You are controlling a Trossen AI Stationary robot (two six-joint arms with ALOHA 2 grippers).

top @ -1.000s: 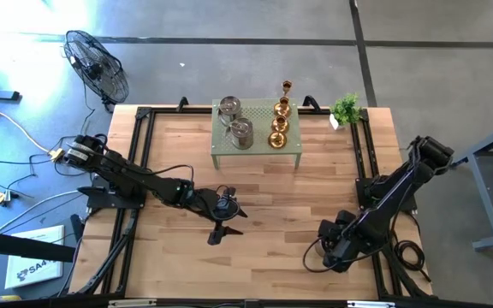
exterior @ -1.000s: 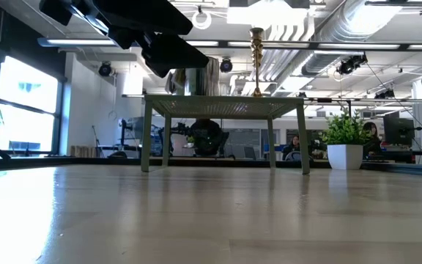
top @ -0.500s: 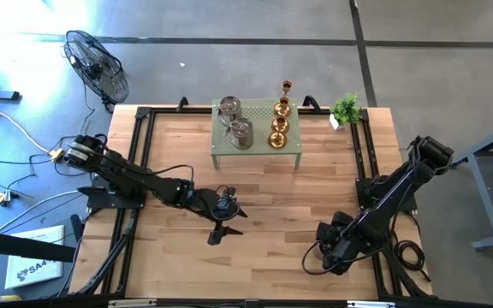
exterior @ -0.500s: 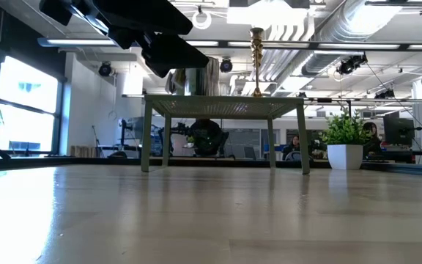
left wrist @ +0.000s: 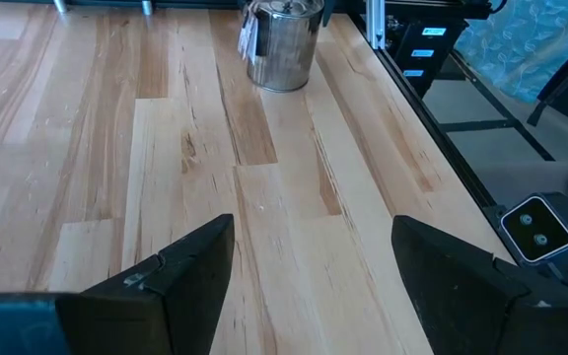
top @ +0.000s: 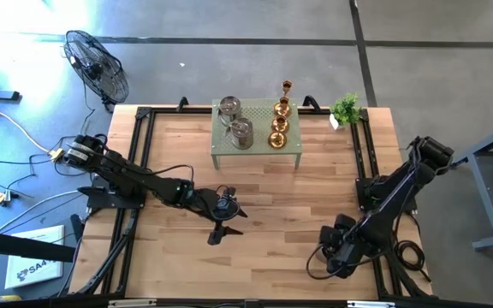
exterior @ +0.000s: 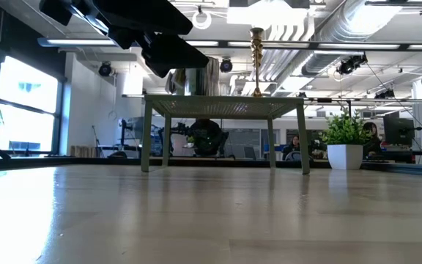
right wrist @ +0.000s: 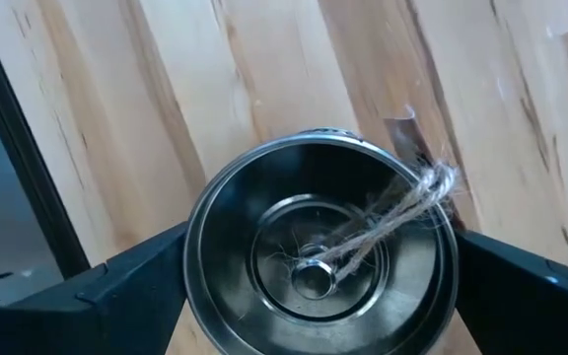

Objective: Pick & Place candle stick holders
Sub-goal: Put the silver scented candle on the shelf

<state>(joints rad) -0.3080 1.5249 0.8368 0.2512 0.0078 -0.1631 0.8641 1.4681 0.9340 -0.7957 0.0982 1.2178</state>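
A silver-grey candle stick holder with a twine loop inside stands on its base on the wooden table near the front right; the left wrist view also shows this holder. My right gripper points down over it, open, one finger on either side of its rim. Two more silver holders and three gold ones stand on the green stand at the far middle. My left gripper waits open above the bare table centre.
A small potted plant stands at the far right corner beside the stand. Black rails run along the table's left and right edges. A floor fan stands beyond the far left corner. Bare wood lies between the two grippers.
My right gripper has turned a little at the wrist above the silver holder, staying over the same spot. Its fingers keep the same gap.
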